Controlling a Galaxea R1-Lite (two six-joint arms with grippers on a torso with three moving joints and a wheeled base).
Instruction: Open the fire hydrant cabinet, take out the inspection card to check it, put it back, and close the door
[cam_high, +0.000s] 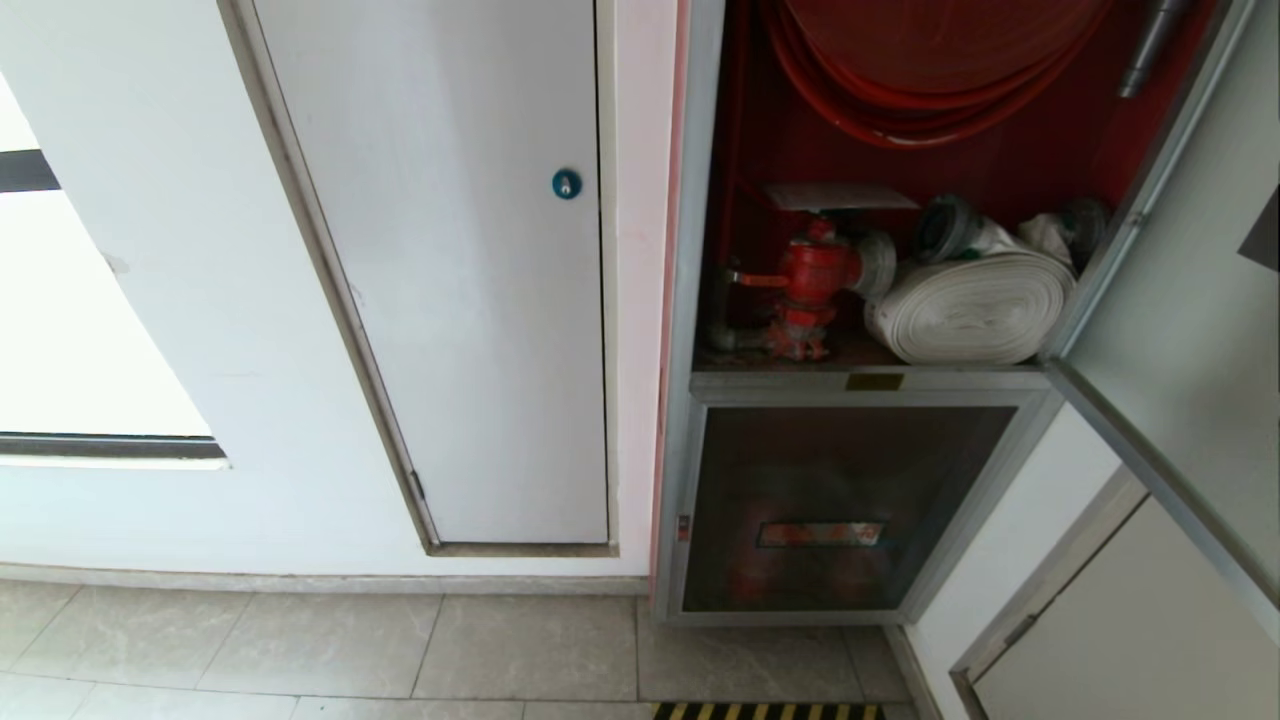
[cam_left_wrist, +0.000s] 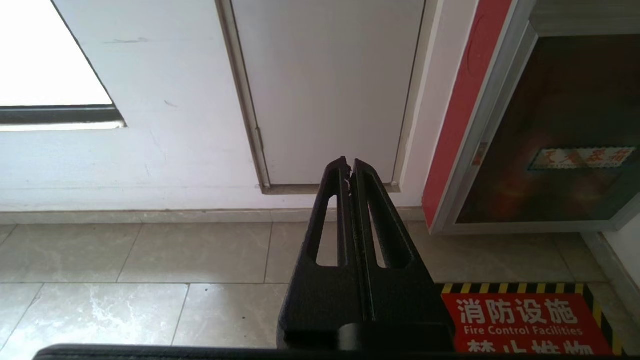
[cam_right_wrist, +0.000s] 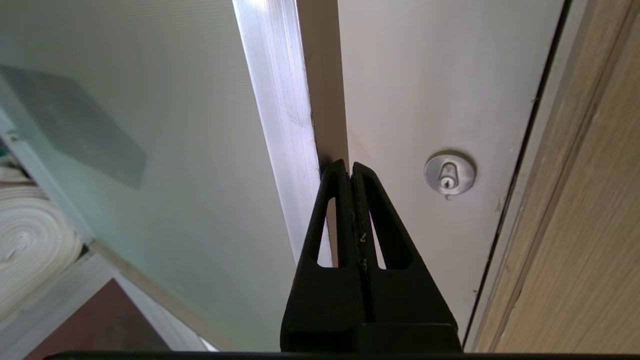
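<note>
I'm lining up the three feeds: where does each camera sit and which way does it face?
Head: high up, looking down at the open fire hydrant cabinet; no arm shows.
Left wrist: low, facing the wall base; shut left gripper shows.
Right wrist: beside the door edge; shut right gripper shows.
Shared: head and right wrist both show the rolled white hose.

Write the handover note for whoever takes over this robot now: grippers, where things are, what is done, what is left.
Left gripper: shut, empty, parked low over the floor.
Right gripper: shut, empty, at the outer edge of the open door.
Cabinet: open; hose reel, red valve and rolled white hose inside.
A flat pale sheet sits above the valve, possibly the card; cannot confirm.
Done: door opened.
Left: at least closing the door.
</note>
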